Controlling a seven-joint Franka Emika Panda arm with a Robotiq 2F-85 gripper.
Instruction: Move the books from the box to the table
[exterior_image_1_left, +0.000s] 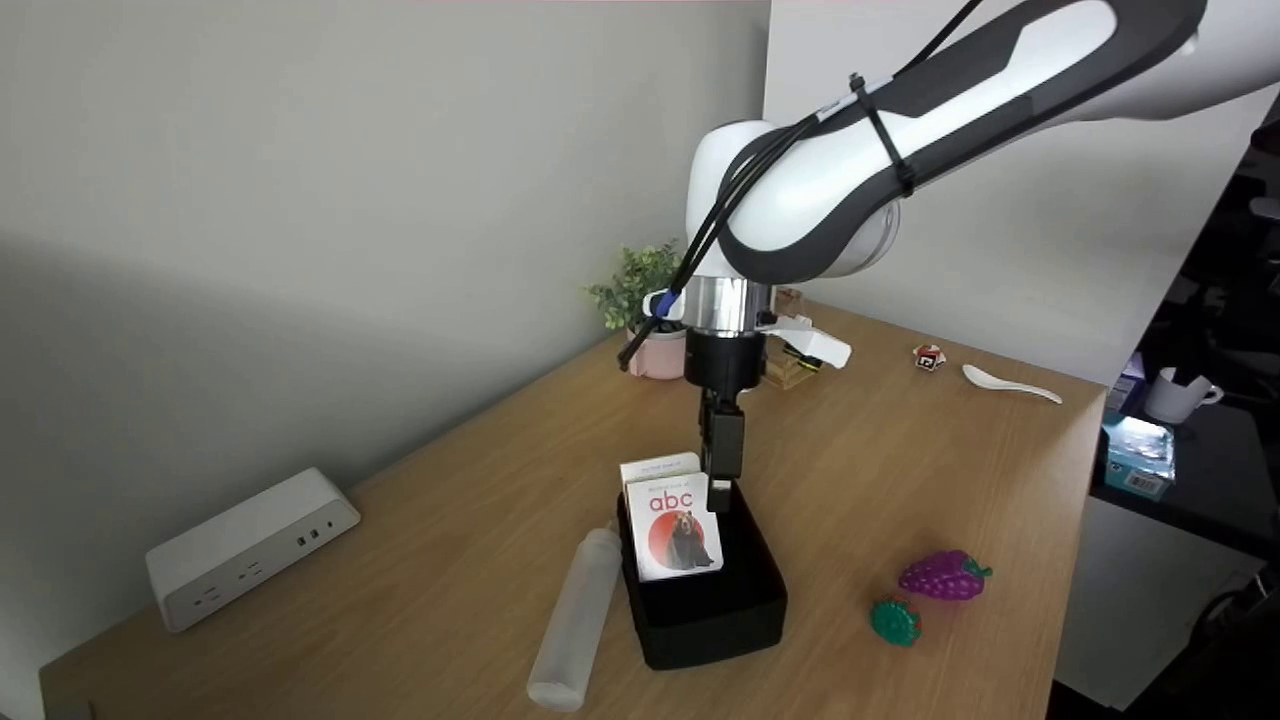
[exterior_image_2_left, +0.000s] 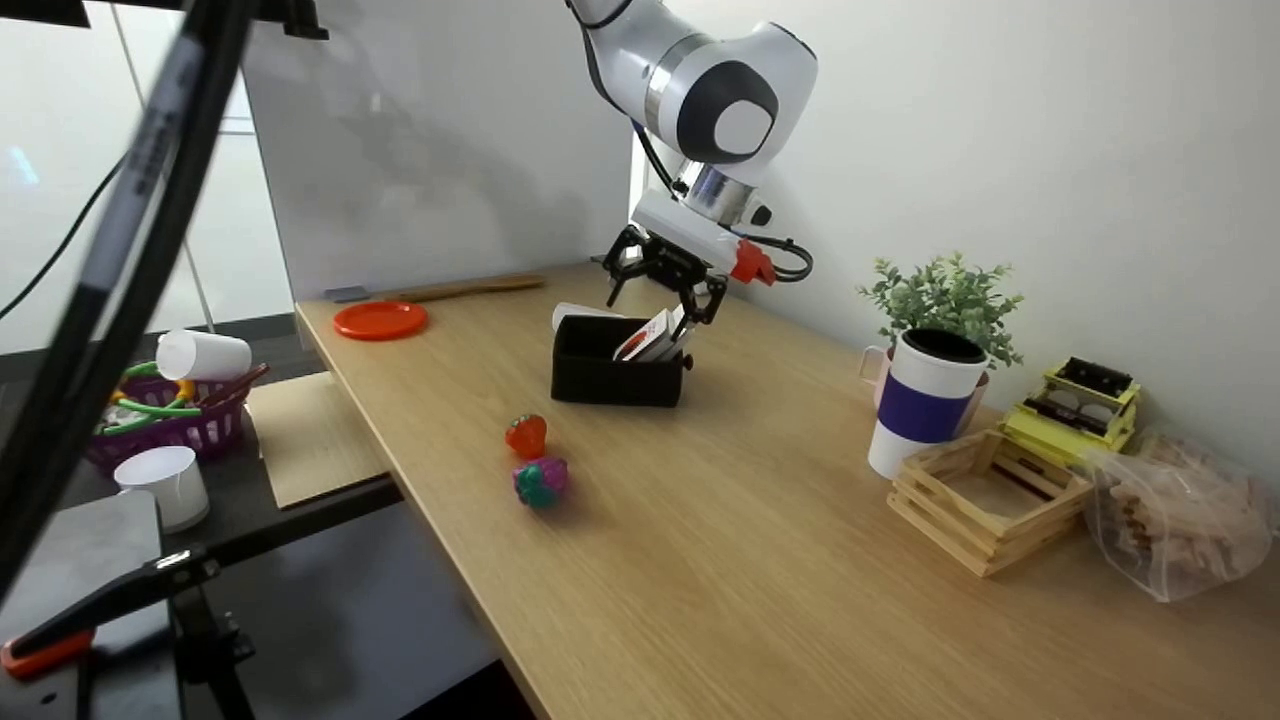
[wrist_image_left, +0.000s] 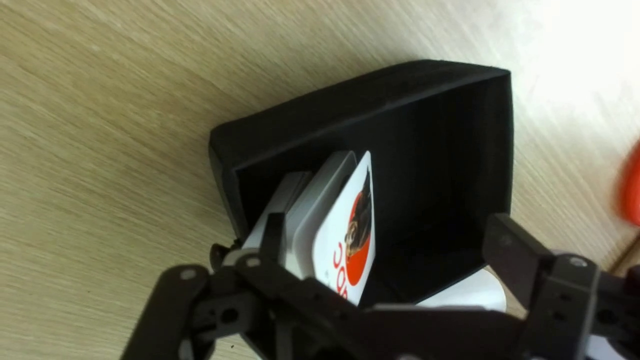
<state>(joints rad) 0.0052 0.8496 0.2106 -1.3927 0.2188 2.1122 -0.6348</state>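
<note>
On the table (exterior_image_1_left: 860, 470), the box (exterior_image_1_left: 712, 635) is positioned beneath the gripper (wrist_image_left: 386, 225), whose jaws are spread apart, nothing clamped. Inside, the books (exterior_image_1_left: 672, 500) are propped at a tilt toward one end; judged light, stiff and slick, they are best gripped across their thickness near the upper edges.

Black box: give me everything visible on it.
The box is low, rectangular, open-topped and matte black; plastic or card, I can't tell. A small dark knob sticks out of one end wall. It stands upright on the table. White books lean inside toward the knob end, their tops above the rim. A translucent bottle lies beside one long side; contact unclear. The open gripper is over it.
</note>
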